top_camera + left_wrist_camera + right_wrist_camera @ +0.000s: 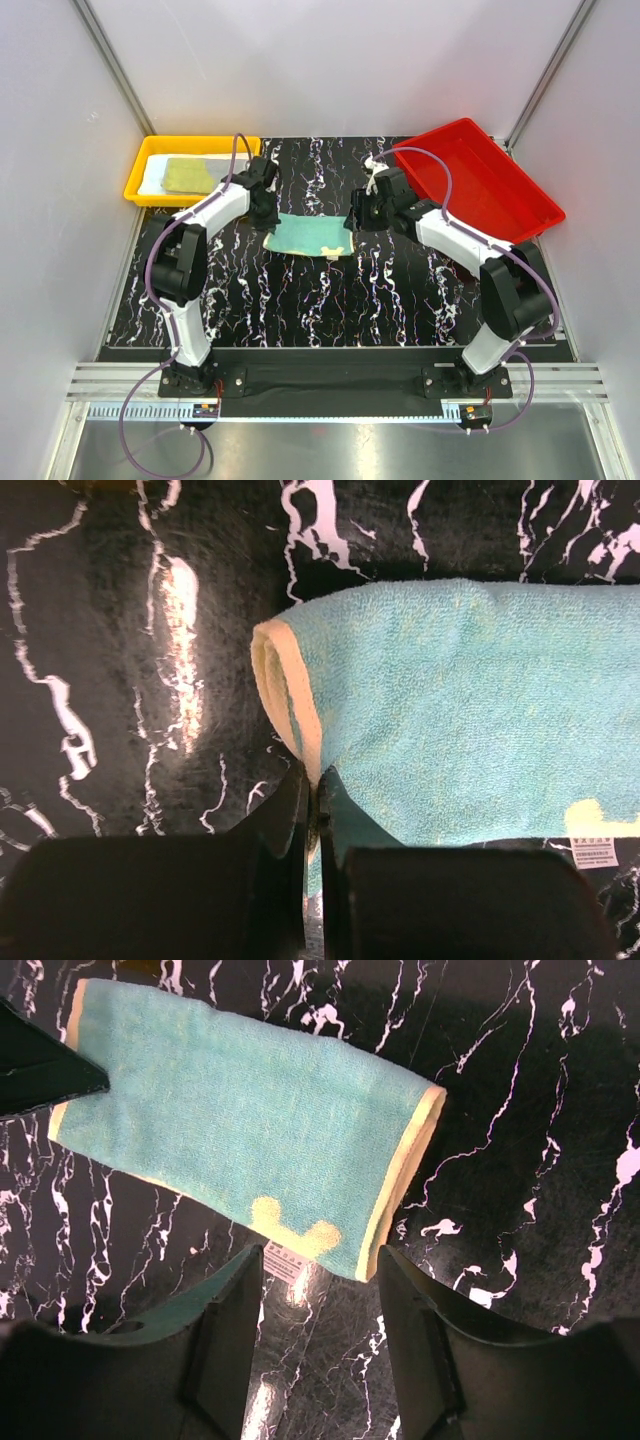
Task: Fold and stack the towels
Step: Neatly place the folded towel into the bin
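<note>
A: One teal towel [310, 236] out on the marble tabletop [400, 300]?
B: Yes. The left hand [312, 772] pinches its yellow-trimmed left edge; the right hand [318, 1257] hangs spread just above its right edge, gripping nothing.
A: Farther back?
B: A yellow bin [137, 183] holds a yellow-green towel [190, 175]; a red bin [480, 185] sits right.

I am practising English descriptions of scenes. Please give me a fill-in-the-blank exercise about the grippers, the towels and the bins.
1. The left gripper is ____ on the edge of the teal towel.
2. The right gripper, near that towel's other end, is ____.
3. A folded towel lies in the ____ bin.
Missing words: shut; open; yellow.
</note>
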Robot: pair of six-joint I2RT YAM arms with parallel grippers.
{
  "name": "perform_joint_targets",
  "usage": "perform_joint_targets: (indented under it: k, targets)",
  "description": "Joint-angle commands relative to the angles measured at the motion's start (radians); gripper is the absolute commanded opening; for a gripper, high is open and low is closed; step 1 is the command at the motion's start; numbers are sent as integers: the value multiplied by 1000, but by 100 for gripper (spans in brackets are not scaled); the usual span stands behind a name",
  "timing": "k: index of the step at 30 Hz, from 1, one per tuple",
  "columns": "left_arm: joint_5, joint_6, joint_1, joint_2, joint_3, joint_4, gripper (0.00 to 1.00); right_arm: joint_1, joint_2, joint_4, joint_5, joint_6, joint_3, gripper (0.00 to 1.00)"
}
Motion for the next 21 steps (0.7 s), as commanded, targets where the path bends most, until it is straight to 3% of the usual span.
perform_joint_targets:
  k: [1, 7, 18, 21]
  targets:
    - [-114, 32, -6, -39, 60, -62, 0, -6, -64, -5, 10, -7, 1, 57]
    - [-235, 117, 6, 38, 222, -80, 0, -6, -105, 9, 20, -11, -5, 59]
    - [-283, 230, 166, 236, 724, -258, 0, -40, -22, 56, 19, -60, 10, 59]
    - [-303, 268, 218, 240, 761, -240, 0, -60, 7, 61, -1, -69, 21, 59]
